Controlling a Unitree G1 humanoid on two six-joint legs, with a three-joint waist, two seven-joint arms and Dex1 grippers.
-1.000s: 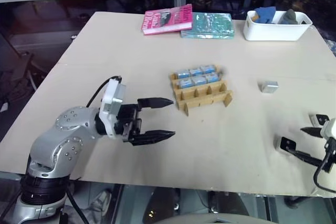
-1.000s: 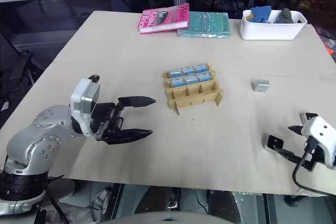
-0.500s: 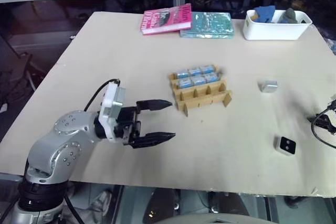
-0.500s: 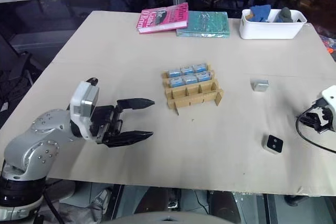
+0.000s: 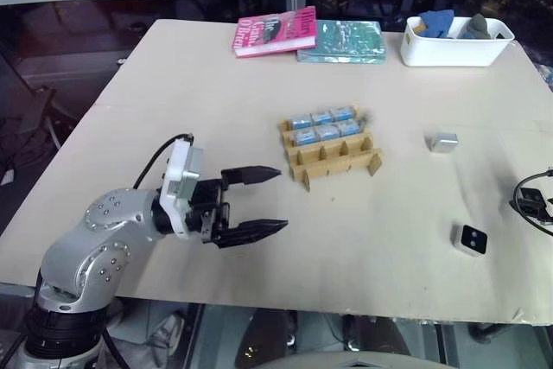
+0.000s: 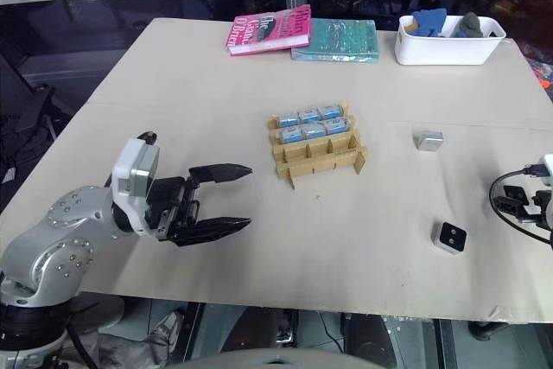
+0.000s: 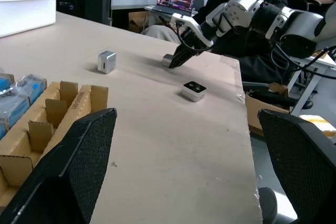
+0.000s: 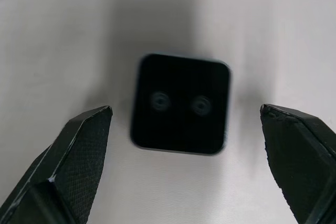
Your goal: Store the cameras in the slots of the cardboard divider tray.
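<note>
We read the cameras as small, rigid, light blocks with smooth sides, so likely slippery; lens faces look scratch-prone. Best hold: two opposite flat sides, pads off the lens.

One camera (image 5: 470, 239) lies black face up near the desk's (image 5: 173, 110) front edge, right side; in the right wrist view another sits between the right claw's (image 8: 186, 169) spread fingers, untouched. A silver one (image 5: 442, 143) lies further back.

The cardboard divider tray (image 5: 333, 151) sits mid-desk: back two rows filled, front row empty. Left claw (image 5: 259, 202) hangs wide apart, holding nothing, near the tray's left.
</note>
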